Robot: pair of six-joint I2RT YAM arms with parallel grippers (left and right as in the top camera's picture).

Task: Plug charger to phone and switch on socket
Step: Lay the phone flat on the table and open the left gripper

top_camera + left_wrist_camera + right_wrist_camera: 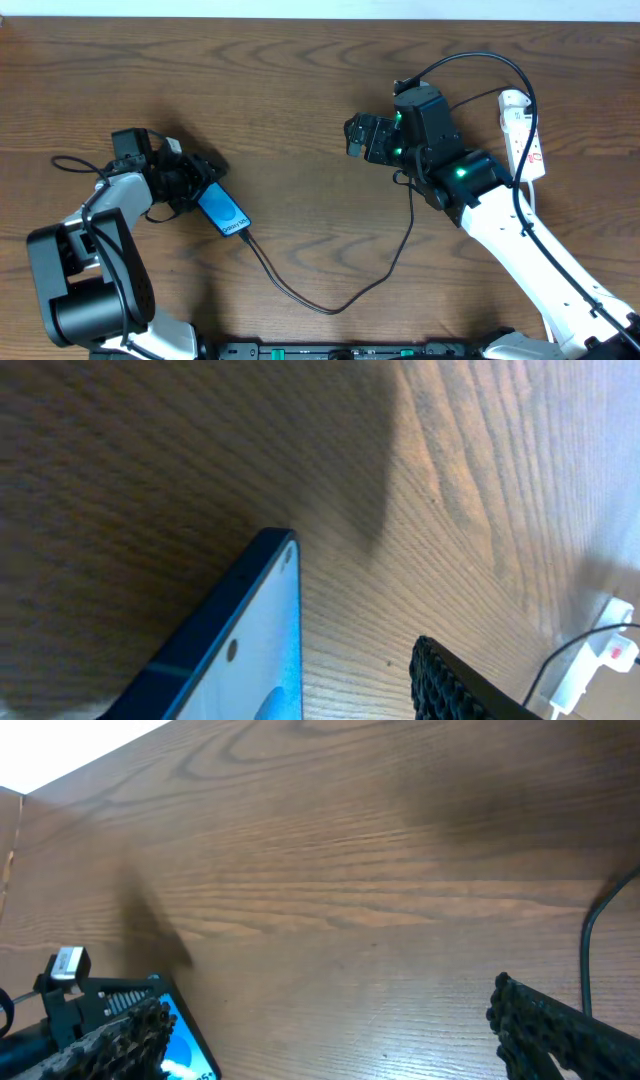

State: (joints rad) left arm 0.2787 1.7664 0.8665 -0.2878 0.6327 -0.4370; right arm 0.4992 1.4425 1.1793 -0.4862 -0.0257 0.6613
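Brown wood-grain table; left claw at the phone, grip unclear; right claw wide.

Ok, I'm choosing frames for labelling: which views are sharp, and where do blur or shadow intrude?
Overhead: sharp and evenly lit, phone and charger clear. Left wrist: phone close and soft-edged, broad shadow over the table at upper left. Right wrist: wood grain fairly sharp, near fingers blurred, blown-out white at top left.
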